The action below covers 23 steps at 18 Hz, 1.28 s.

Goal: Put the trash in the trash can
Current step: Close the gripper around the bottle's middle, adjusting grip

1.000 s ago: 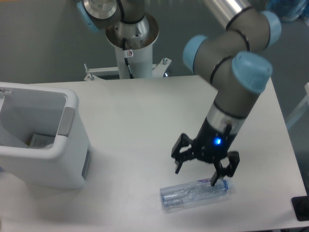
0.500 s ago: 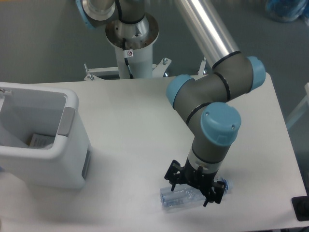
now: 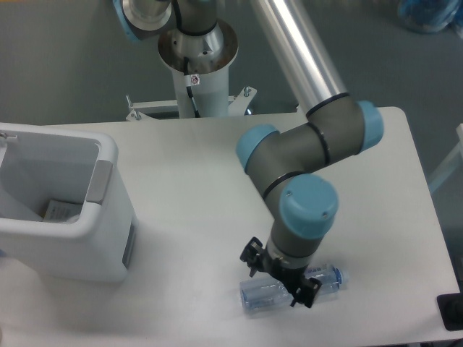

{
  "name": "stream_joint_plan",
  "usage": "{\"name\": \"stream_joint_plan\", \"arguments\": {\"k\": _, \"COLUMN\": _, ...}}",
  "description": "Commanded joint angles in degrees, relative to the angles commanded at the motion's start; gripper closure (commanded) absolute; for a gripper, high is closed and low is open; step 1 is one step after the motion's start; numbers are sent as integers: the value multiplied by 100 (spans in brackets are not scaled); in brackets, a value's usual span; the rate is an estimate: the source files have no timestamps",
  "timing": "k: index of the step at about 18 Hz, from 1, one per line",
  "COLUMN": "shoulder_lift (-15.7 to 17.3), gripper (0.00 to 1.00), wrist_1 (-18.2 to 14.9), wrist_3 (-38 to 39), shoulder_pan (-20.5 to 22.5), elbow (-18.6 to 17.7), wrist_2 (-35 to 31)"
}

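Bottle: a clear, ribbed plastic bottle with a blue cap (image 3: 289, 288) is lying on its side near the front edge of the smooth white table (image 3: 210, 181), right of the middle, cap end pointing toward the right edge.
Gripper: the black two-finger gripper (image 3: 282, 277) is being held straight down over the bottle's middle, a finger showing on each side of it; the fingers are not pressing on the plastic.
Arm: grey tubular links with light blue rounded joint caps are being folded above the gripper.
Trash can: a white boxy plastic bin with a thick rounded rim and a grey side panel (image 3: 79, 217) is standing at the table's left edge, well apart from the bottle.
Inside the bin: a pale printed piece (image 3: 61, 211) is lying on the bottom.
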<state>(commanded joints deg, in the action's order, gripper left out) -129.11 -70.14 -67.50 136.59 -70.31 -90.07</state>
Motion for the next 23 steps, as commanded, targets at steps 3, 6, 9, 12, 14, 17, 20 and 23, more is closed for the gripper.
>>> {"name": "stream_joint_plan", "arguments": {"k": 3, "shoulder_lift": -79, "gripper": 0, "wrist_1": -17, "wrist_3": -88, "shoulder_pan": -79, "elbow": 0, "wrist_2": -203}}
{"name": "stream_joint_plan", "arguments": {"k": 6, "shoulder_lift": -141, "gripper": 0, "wrist_1": 44, "wrist_3": -88, "shoulder_pan": -106, "elbow": 9, "wrist_2": -221}}
{"name": "stream_joint_plan", "arguments": {"k": 9, "shoulder_lift": -246, "gripper": 0, "wrist_1": 79, "wrist_3": -71, "shoulder_pan": -141, "elbow": 9, "wrist_2": -265}}
{"name": "stream_joint_plan", "arguments": {"k": 12, "shoulder_lift": -326, "gripper": 0, "wrist_1": 97, "wrist_3": -71, "shoulder_pan": -212, "elbow": 62, "wrist_2": -458}}
{"name": "stream_joint_plan", "arguments": {"k": 14, "shoulder_lift": -343, "gripper": 0, "wrist_1": 184, "wrist_3": -71, "shoulder_pan": -212, "elbow": 61, "wrist_2": -459}}
{"name": "stream_joint_plan", "arguments": {"k": 17, "shoulder_lift": -404, "gripper": 0, "wrist_1": 229, "wrist_3": -44, "shoulder_pan": -273, "elbow": 70, "wrist_2": -467}}
{"name": "stream_joint_plan", "arguments": {"k": 20, "shoulder_lift": -466, "gripper": 0, "wrist_1": 264, "wrist_3": -27, "shoulder_pan": -325, "elbow": 88, "wrist_2": -476}}
{"name": "stream_joint_plan", "arguments": {"k": 23, "shoulder_lift": -536, "gripper": 0, "wrist_1": 404, "wrist_3": -18, "shoulder_pan": -370, "elbow": 79, "wrist_2": -485}}
